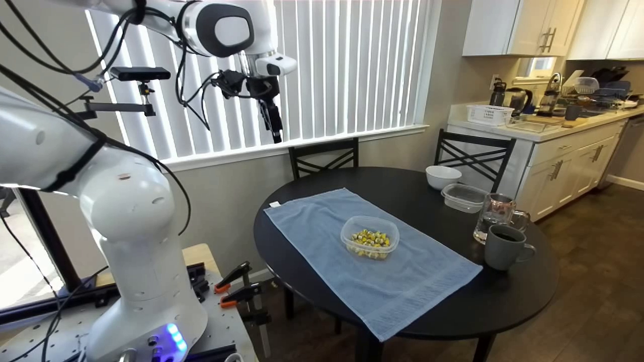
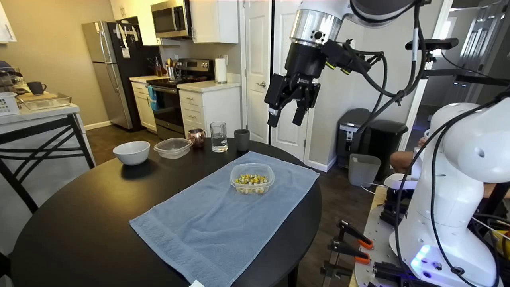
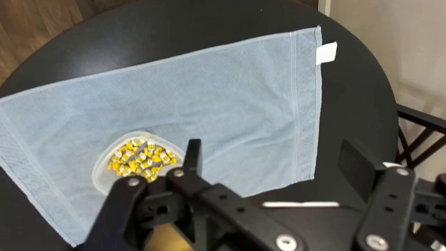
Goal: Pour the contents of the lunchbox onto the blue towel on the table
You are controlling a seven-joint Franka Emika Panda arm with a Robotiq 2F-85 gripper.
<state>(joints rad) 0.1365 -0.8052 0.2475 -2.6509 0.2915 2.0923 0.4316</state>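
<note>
Wrist view: the gripper [image 3: 273, 158] hung, jaws apart, perhaps for the lunchbox [image 3: 106, 179], which held contents [image 3: 140, 157] off the towel [image 3: 226, 94]

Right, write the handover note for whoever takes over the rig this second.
Tool: open, holding nothing, raised and apart from the lunchbox.
Lunchbox: upright on the blue towel, with the contents inside.
Towel: spread on the table.
Done: no pouring yet; no pieces show on the towel.
Left: grip the lunchbox, lift it, tip the contents onto the towel.
</note>
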